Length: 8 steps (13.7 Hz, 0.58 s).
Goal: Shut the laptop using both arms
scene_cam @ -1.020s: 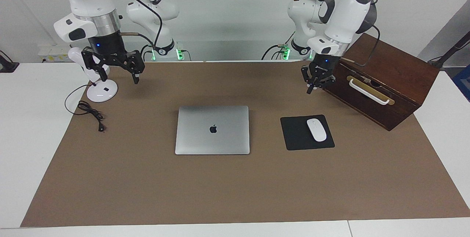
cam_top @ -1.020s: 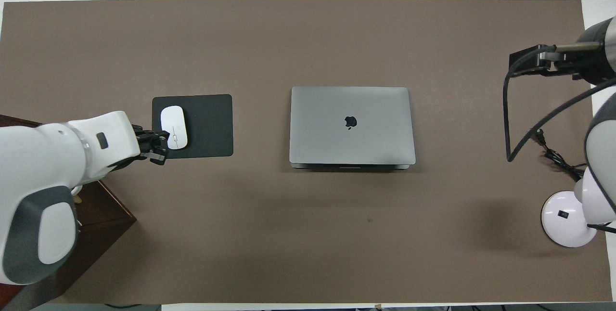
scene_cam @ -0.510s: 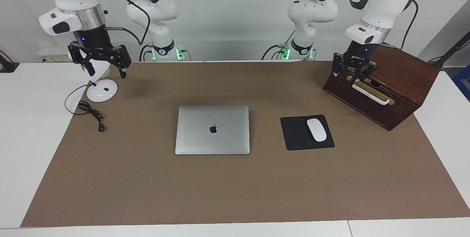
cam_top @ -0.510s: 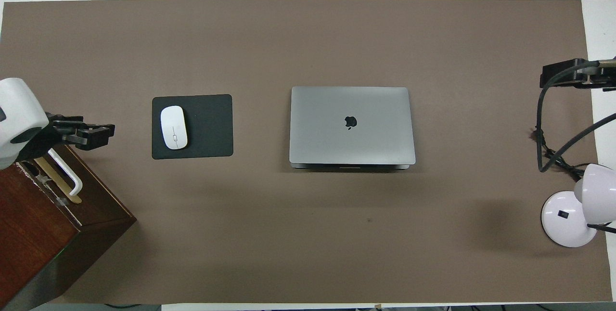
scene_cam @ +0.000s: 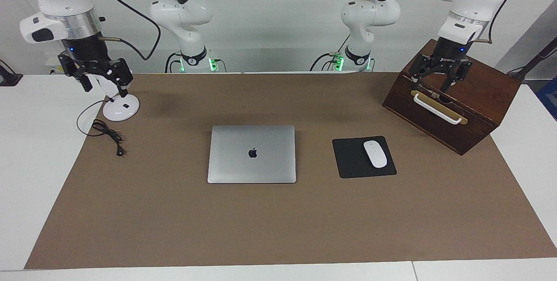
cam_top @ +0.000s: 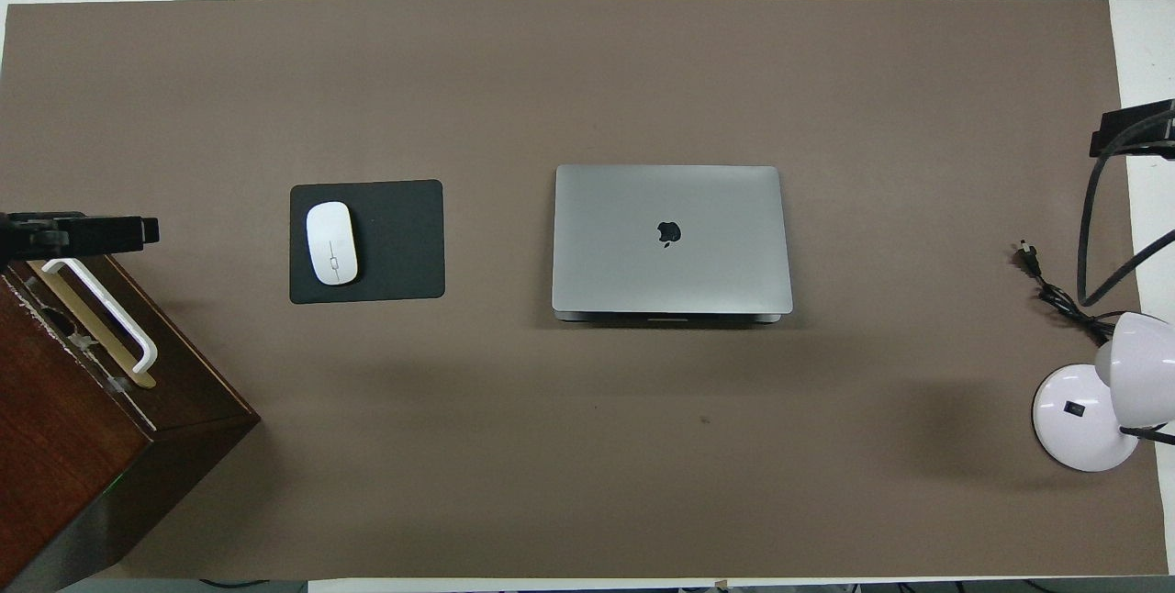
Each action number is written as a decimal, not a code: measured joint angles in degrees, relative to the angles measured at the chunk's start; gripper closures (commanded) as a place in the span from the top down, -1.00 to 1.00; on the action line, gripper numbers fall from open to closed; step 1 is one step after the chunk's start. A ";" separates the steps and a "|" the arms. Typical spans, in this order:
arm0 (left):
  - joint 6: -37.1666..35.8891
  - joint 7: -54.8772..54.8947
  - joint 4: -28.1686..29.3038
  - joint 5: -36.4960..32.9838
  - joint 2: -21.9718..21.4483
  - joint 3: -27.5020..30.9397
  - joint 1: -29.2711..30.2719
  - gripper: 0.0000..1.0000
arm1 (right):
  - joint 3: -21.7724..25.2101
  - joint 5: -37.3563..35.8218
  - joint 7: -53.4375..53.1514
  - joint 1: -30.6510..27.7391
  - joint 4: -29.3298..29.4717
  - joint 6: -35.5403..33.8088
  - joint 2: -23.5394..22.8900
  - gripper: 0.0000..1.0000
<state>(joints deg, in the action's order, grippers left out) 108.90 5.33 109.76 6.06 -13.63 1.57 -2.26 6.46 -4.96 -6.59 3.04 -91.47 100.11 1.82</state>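
Note:
The silver-grey laptop (scene_cam: 251, 154) lies shut and flat at the middle of the brown mat, lid down with its dark logo on top; the overhead view shows the laptop (cam_top: 670, 240) the same way. My left gripper (scene_cam: 433, 85) hangs open over the wooden box, well away from the laptop, and only its dark tip (cam_top: 83, 233) enters the overhead view. My right gripper (scene_cam: 104, 89) is open in the air over the white lamp at the right arm's end of the table. Neither gripper holds or touches anything.
A black mouse pad (scene_cam: 350, 159) with a white mouse (scene_cam: 375, 154) lies beside the laptop, toward the left arm's end. A dark wooden box (scene_cam: 474, 94) with a white handle stands there too. A white desk lamp (scene_cam: 121, 109) and its black cable (scene_cam: 106, 131) sit at the right arm's end.
The left arm has risen and both arms have swung outward away from the laptop. The left gripper went from shut to open and now hangs over the box. The laptop has not moved.

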 measured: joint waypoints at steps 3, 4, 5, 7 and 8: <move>-6.77 -0.46 -8.51 -1.05 3.51 0.04 0.56 1.00 | -0.01 0.00 0.97 -0.18 0.00 0.05 0.01 1.00; -7.77 -0.77 -10.24 -1.11 4.55 0.03 0.56 1.00 | -0.02 0.00 1.58 -0.18 0.00 0.05 0.01 1.00; -8.47 -1.36 -11.24 -1.11 5.33 0.01 0.56 1.00 | -0.02 0.01 2.37 -0.19 0.00 0.05 0.01 1.00; -9.70 -2.86 -11.92 -1.12 6.12 -0.15 0.55 1.00 | -0.60 0.15 3.13 -1.04 -0.08 0.03 0.01 1.00; -10.01 -3.36 -11.94 -1.13 6.24 -0.31 0.53 1.00 | -2.40 0.60 3.45 -3.06 -0.16 0.01 0.01 1.00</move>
<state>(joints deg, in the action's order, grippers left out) 98.89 1.97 97.83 4.93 -7.40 1.26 -1.72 4.06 -4.36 -3.14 -0.02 -91.64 100.12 1.84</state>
